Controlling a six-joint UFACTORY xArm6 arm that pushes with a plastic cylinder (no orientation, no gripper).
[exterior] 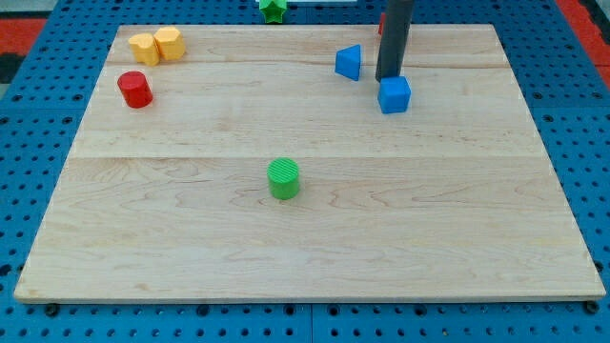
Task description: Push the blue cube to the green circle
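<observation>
The blue cube (pixel 394 94) sits on the wooden board (pixel 305 219) at the view's upper right. My tip (pixel 388 78) is the lower end of a dark rod and stands just above and slightly left of the cube, touching or nearly touching its top-left edge. The green circle (pixel 283 178), a short green cylinder, stands near the board's middle, down and to the left of the cube.
A blue triangular block (pixel 349 63) lies left of the rod. A red cylinder (pixel 134 89) and two yellow blocks (pixel 157 46) are at the upper left. A green star (pixel 274 9) sits at the top edge. A red block (pixel 382 21) shows behind the rod.
</observation>
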